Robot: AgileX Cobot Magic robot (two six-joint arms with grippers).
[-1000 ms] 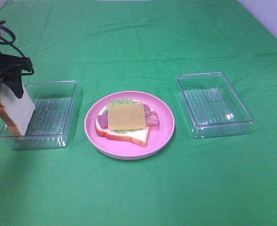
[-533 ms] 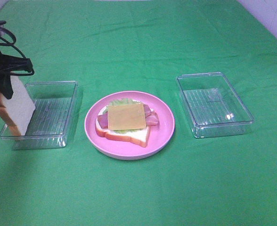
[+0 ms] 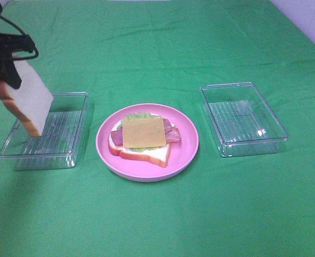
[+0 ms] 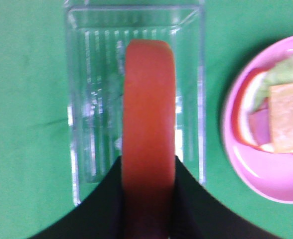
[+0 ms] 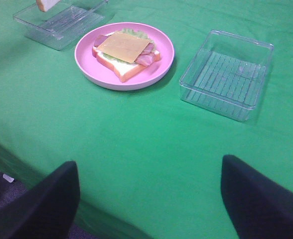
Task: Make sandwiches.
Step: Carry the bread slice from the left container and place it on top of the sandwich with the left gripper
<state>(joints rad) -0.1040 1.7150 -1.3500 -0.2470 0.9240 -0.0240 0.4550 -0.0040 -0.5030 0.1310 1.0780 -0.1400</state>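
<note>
Green cloth covers our tabletop (image 3: 157,225), where our left gripper (image 3: 5,67) has its jaws pinching the top bread slice (image 3: 26,101) by the crust above its clear tray (image 3: 66,155), presumably to cap the open sandwich (image 3: 143,140) on the pink plate (image 3: 187,155), while our right gripper (image 5: 149,199) waits spread wide.

Green cloth (image 3: 163,214) over table; pale wall (image 3: 307,19) far right.

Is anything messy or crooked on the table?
Nothing is spilled or broken. The bread slice hangs tilted in the left tool above the left clear box, and the sandwich on the pink plate has no top slice.
</note>
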